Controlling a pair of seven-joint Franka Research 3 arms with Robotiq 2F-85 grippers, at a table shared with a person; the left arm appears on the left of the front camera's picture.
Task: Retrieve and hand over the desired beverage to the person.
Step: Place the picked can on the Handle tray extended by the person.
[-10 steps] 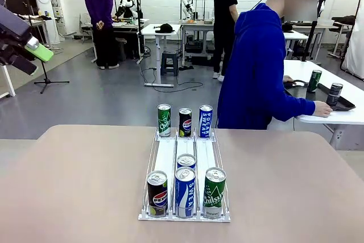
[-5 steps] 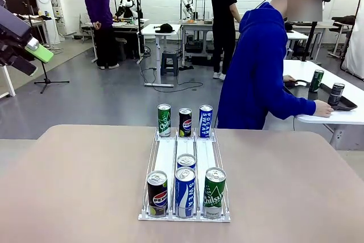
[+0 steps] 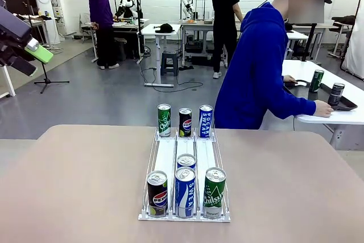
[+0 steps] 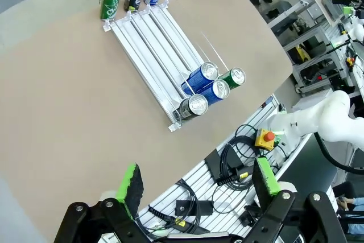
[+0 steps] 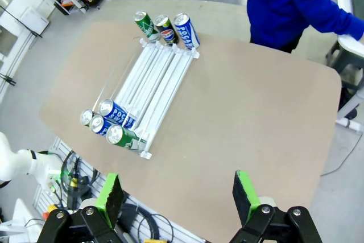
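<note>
Little has changed: the person (image 3: 259,72) stays turned toward the far-right side table, both pincers (image 4: 196,183) (image 5: 176,194) still open and empty above the bench (image 3: 74,186); no can chosen.

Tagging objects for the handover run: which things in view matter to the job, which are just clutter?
Job:
- can rack
- seven cans in or behind it, e.g. Pepsi, Chilsung, Pocari Sweat
- person in blue hoodie
- left tool, right tool, both open

Clutter:
- two cans on side-table tray
</note>
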